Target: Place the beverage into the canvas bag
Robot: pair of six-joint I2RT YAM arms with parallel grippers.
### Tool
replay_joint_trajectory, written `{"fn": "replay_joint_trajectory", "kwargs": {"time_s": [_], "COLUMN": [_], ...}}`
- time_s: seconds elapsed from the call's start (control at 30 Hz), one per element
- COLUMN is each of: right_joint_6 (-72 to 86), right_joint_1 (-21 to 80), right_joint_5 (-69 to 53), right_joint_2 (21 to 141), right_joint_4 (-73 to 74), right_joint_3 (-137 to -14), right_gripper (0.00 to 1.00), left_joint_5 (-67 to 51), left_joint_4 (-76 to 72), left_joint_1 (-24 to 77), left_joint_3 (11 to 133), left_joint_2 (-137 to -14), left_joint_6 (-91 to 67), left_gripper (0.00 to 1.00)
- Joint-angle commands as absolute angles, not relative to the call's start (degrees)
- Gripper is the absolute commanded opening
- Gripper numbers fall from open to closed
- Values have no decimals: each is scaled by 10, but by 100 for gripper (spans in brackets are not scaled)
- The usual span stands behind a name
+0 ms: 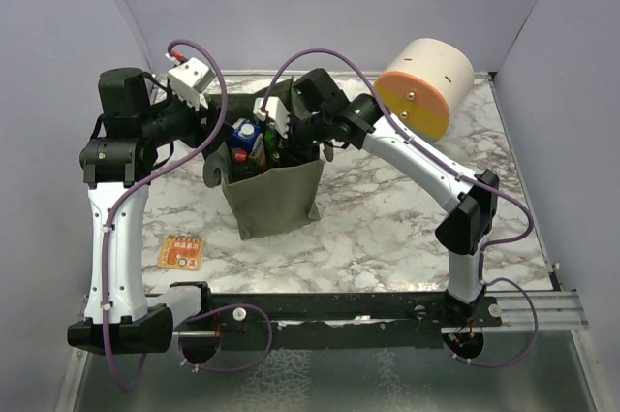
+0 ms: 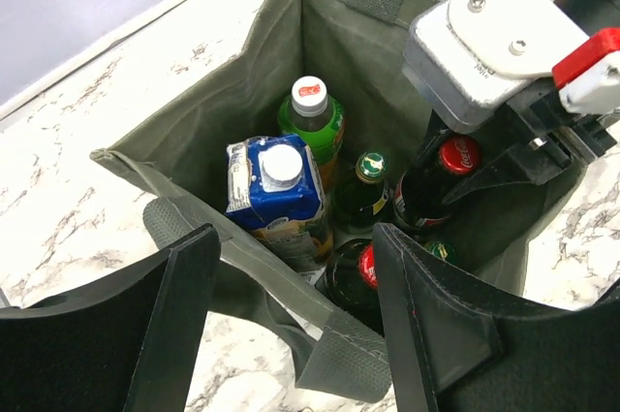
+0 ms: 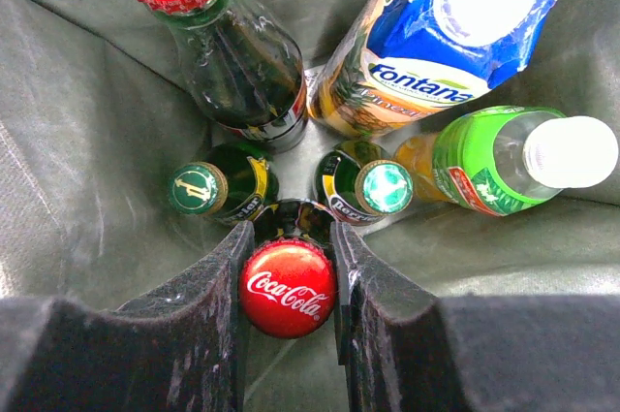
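Note:
The olive-green canvas bag (image 1: 276, 201) stands upright mid-table. My right gripper (image 3: 291, 234) reaches down into it and is shut on the neck of a dark Coca-Cola bottle with a red cap (image 3: 288, 288), which also shows in the left wrist view (image 2: 441, 174). Inside the bag stand a blue juice carton (image 3: 455, 24), a green bottle with a white cap (image 3: 504, 165), two green Perrier bottles (image 3: 201, 189) and another cola bottle (image 3: 242, 53). My left gripper (image 2: 295, 237) is partly open, its fingers straddling the bag's near rim and a handle strap (image 2: 291, 301).
A cream-and-orange cylinder (image 1: 424, 82) lies on its side at the back right, close behind my right arm. A small orange packet (image 1: 181, 252) lies on the marble table (image 1: 387, 228) at the front left. Purple walls close the back and sides.

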State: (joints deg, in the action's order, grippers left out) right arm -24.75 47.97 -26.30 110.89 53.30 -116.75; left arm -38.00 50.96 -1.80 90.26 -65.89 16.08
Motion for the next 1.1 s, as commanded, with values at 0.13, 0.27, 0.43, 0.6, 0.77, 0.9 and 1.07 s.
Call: {"fn": "replay_joint_trajectory", "kwargs": {"time_s": [0.13,0.27,0.43,0.6,0.77,0.9,1.07], "right_joint_6": [-270,-277,-285,-289,-297,-304,-305], "right_joint_1": [483,483,483,482,482,482,481], "right_joint_5": [-259,-262,-265,-270,-274,-272,-267], "right_joint_2": [1085,1079,1072,1073,1080,1082,1081], "right_joint_4": [495,486,467,461,468,472,482], "right_joint_3": [-1170,-1147,-1115,-1102,-1099,-1098,-1109], "right_gripper": [1,1,1,3,6,12,24], "left_joint_5": [-287,-243,-225,-224,-231,-230,-231], "left_joint_4": [466,461,453,452,448,442,435], "left_joint_1": [-20,-20,-23,-24,-25,-24,-25], "left_joint_3": [922,930,939,943,940,941,938], "left_joint_2": [-648,-654,-663,-669,-673,-675,-674], "left_joint_6": [112,102,88,93,91,90,90], "left_gripper": [66,66,66,66,66,66,67]}}
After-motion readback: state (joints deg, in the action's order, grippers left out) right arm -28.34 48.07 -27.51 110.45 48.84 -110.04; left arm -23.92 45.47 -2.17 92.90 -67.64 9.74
